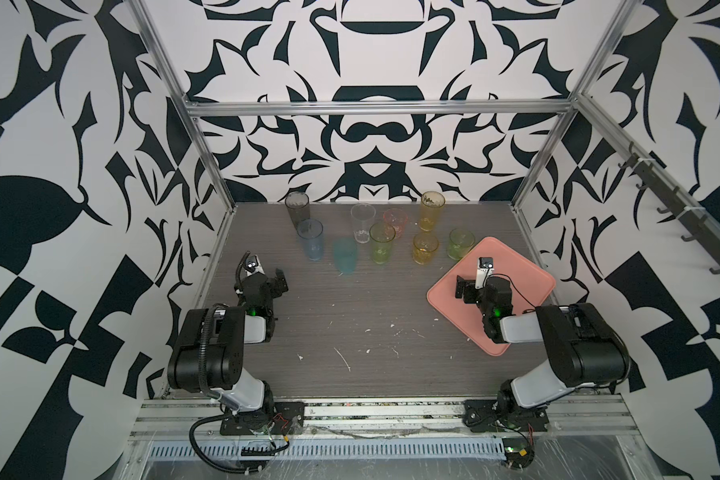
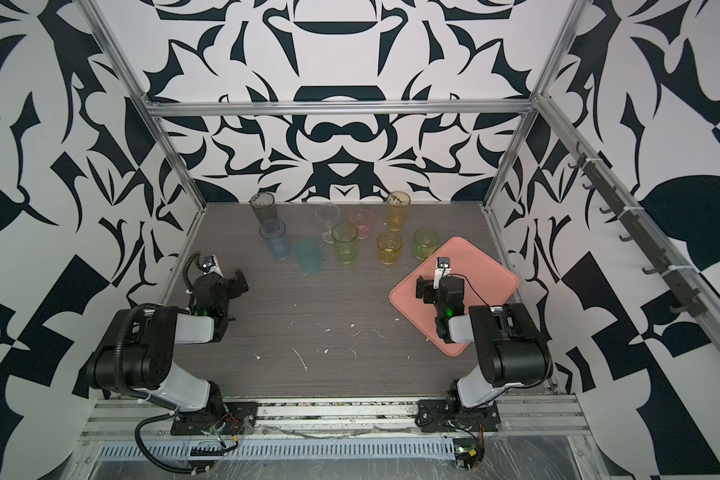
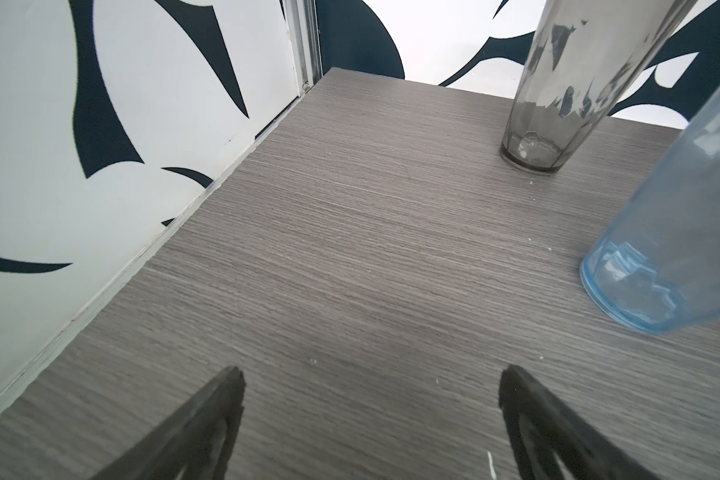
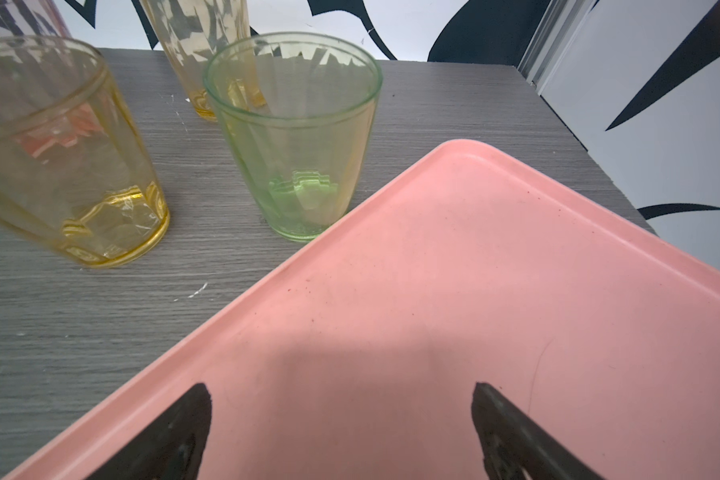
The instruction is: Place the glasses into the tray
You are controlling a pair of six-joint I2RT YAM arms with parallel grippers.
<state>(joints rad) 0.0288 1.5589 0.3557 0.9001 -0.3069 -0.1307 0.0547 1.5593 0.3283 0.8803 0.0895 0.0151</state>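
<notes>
Left gripper (image 3: 373, 376) and right gripper (image 4: 341, 390) both spread wide, empty; glasses (image 4: 296, 137) look light, stiff, slick, tapered, so pinch mid-wall below rim.

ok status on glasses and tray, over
Left gripper open, empty. Right gripper open, empty, above tray. All nine glasses on table, none in tray. Nothing in the way.

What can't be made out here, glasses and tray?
Left wrist view: tall smoky grey translucent tumbler, rim cut off by frame edge; blue translucent tumbler, upper part likewise.
Right wrist view: tall amber translucent tumbler, rim cut off.
Both top views: flat salmon-pink tray, middle hidden under right arm.
In a top view: teal translucent tumbler, too soft to tell which way up.
</notes>
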